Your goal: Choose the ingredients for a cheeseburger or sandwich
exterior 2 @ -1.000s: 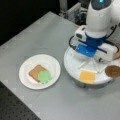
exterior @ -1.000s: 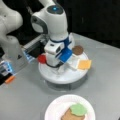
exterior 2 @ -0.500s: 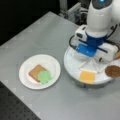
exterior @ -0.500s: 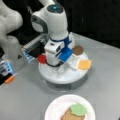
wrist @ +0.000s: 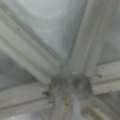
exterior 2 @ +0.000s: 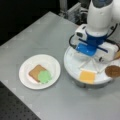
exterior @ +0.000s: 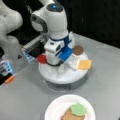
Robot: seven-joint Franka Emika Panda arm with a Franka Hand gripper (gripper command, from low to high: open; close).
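Pincer (exterior 2: 91, 58) sits low over the round divided tray (exterior 2: 72, 67), at its center hub; can't tell its opening or any hold. Cheese square (exterior 2: 87, 76) lies just toward a front view's bottom, patty (exterior 2: 113, 71) to its right. Sandwich (exterior 2: 40, 74), bread plus lettuce, sits on the plate (exterior 2: 26, 66), well apart to the left.

Both front views look down at the round tray (exterior: 62, 75) from adjacent sides; the wrist view presses close.
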